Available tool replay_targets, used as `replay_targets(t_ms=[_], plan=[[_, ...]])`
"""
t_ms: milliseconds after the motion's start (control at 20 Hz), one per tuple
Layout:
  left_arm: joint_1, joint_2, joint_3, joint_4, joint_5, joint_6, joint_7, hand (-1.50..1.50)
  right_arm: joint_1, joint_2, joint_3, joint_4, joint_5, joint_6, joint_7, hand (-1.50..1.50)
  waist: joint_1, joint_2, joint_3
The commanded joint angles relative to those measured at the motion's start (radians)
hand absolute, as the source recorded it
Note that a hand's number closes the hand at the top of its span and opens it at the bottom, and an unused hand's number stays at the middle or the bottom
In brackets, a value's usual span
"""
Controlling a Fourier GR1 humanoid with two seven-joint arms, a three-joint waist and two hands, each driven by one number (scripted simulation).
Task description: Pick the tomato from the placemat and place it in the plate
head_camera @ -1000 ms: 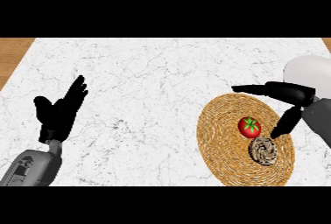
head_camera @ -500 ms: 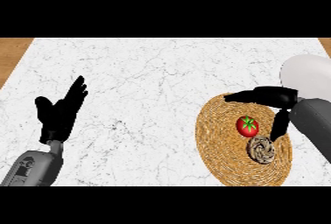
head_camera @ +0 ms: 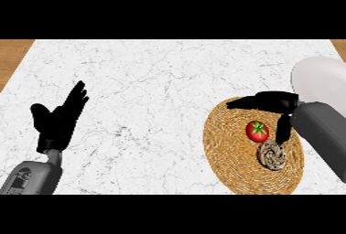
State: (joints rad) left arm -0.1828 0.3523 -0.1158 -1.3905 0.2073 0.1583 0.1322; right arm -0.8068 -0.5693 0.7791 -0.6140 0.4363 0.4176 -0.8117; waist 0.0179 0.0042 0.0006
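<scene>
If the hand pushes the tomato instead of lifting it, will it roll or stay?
The tomato looks round and smooth, so it would probably roll. The woven placemat looks rough and may slow it. A small round thing lies close beside it and might get bumped. The right hand is open above it.

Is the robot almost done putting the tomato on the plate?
Not yet. The tomato still sits on the woven placemat, next to a small round knotted thing. The right hand is open right above the tomato, fingers on one side and thumb on the other, but not holding it. Grabbing, lifting and carrying it to the white plate are left. The left hand rests open.
</scene>
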Motion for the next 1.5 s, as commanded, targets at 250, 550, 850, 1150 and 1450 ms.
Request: replay_targets(t_ms=[250, 550, 850, 1150, 1450], plan=[[0.027, -0.003, 0.011, -0.071, -0.023, 0.002, 0.048, 0.0, 0.009, 0.029, 0.042, 0.013, 0.09, 0.064, -0.118, -1.5, -0.005, -0.006, 0.0], [0.03, -0.004, 0.035, -0.005, -0.001, -0.05, -0.009, 0.0, 0.01, 0.065, 0.091, 0.003, 0.108, 0.037, -0.203, 1.5, -0.001, -0.003, 0.0], [-0.034, -0.01, 0.044, -0.002, -0.008, -0.035, 0.054, 0.0, 0.008, 0.098, 0.07, 0.037, 0.077, 0.038, -0.169, 1.5, -0.002, 0.001, 0.0], [-0.005, -0.015, 0.049, 0.01, -0.017, -0.036, 0.016, 0.0, -0.009, 0.116, -0.182, 0.165, -0.093, -0.142, 0.255, 1.5, -0.019, 0.001, -0.001], [0.007, -0.005, 0.045, 0.0, -0.021, -0.039, 0.025, 0.0, -0.152, 0.095, -0.372, 0.282, -0.167, -0.477, 0.712, 1.5, -0.006, -0.012, -0.004]])
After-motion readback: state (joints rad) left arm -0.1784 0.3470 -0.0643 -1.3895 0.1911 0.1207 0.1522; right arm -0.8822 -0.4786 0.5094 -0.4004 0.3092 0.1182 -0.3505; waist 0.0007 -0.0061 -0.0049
